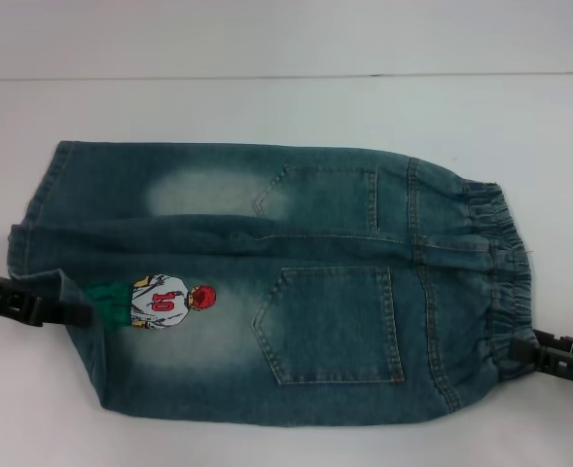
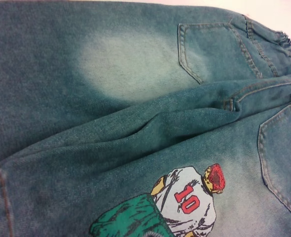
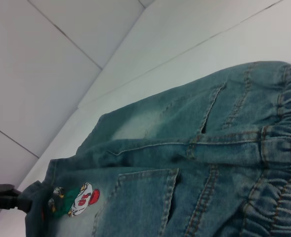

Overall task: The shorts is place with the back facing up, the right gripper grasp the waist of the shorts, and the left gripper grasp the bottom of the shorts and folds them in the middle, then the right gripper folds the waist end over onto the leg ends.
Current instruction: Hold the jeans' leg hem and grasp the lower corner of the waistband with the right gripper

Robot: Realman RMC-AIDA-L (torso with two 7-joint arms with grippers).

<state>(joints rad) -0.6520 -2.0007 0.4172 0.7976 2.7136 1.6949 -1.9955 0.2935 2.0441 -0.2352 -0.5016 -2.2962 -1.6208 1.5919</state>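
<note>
Shorts (image 1: pixel 267 282) lying back-up on the tabletop (image 1: pixel 286 107), left tool (image 1: pixel 72 313) clamping the near leg hem (image 1: pixel 77 297), right tool (image 1: pixel 531 348) pinching the waistband (image 1: pixel 505 282).

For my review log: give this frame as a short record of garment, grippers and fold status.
garment: faded blue denim shorts, back pockets up, flat on the white table
waist: puckered elastic band, robot's right
hems: leg ends, robot's left
left gripper: black, at near hem corner
right gripper: black, at near waist corner
fold: not yet made
</note>
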